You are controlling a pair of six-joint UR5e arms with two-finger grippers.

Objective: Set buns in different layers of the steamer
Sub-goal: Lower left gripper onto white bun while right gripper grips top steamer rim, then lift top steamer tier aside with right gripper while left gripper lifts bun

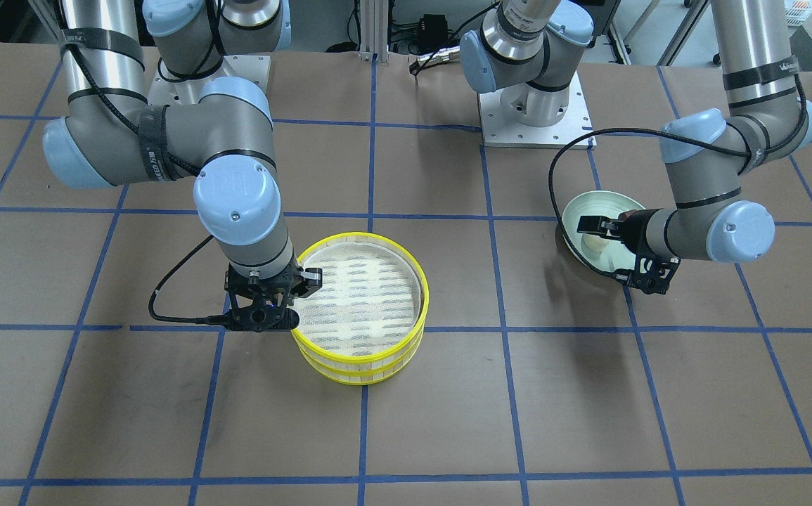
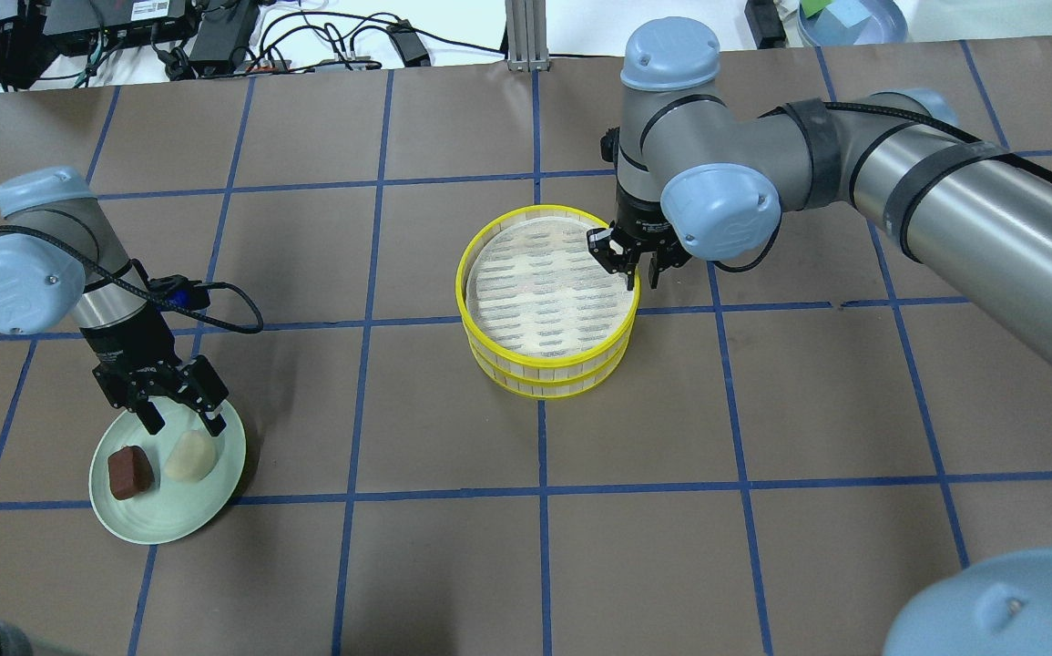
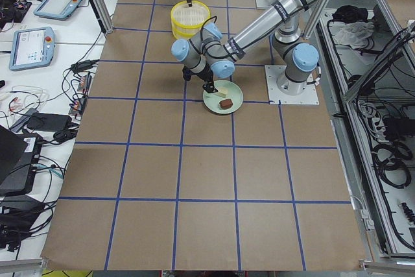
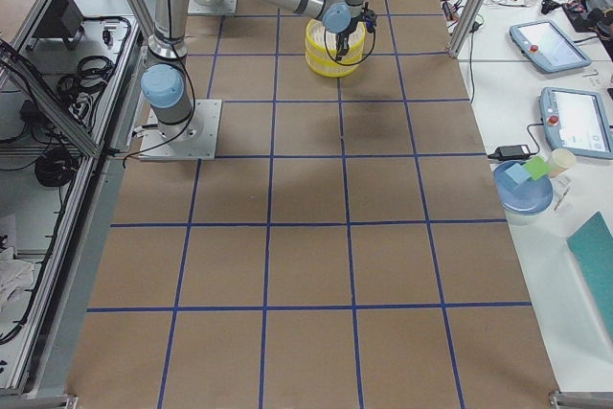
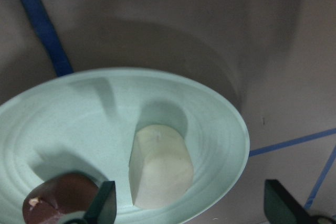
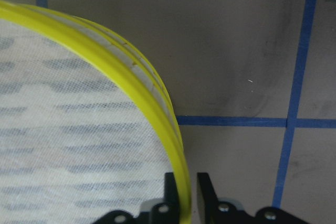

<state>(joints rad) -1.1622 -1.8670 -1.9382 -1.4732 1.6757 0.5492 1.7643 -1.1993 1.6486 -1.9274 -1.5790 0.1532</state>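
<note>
1. We see a table (image 2: 762,410) covered in brown paper and marked into large squares by blue tape. Both arm bases are bolted to grey metal plates (image 1: 536,105) at its robot edge.
2. The two layers of steamer (image 2: 544,383) stand stacked near the middle of the table, one on the other. The white mesh floor of the upper layer (image 2: 464,282) is bare.
3. The right gripper (image 2: 632,264) points down at the stack's right side. In the right wrist view its fingers (image 6: 206,192) are drawn close together on the upper layer's yellow rim, one inside and one outside.
4. On the robot's left side of the table, well apart from the stack, sits a pale green plate (image 2: 170,533).
5. The cream-white bun (image 2: 190,456) and the reddish-brown bun (image 2: 129,474) lie side by side on that plate, the brown one further left.
6. The left gripper (image 2: 181,419) hangs just over the plate with its fingers spread wide. In the left wrist view the cream-white bun lies between the two fingertips, and neither touches it.
7. Beyond the table's far edge run white benches. They carry two teach pendants (image 3: 29,47), loose black cables (image 3: 71,105) and, toward the right end, a blue dish (image 4: 525,189).
</note>
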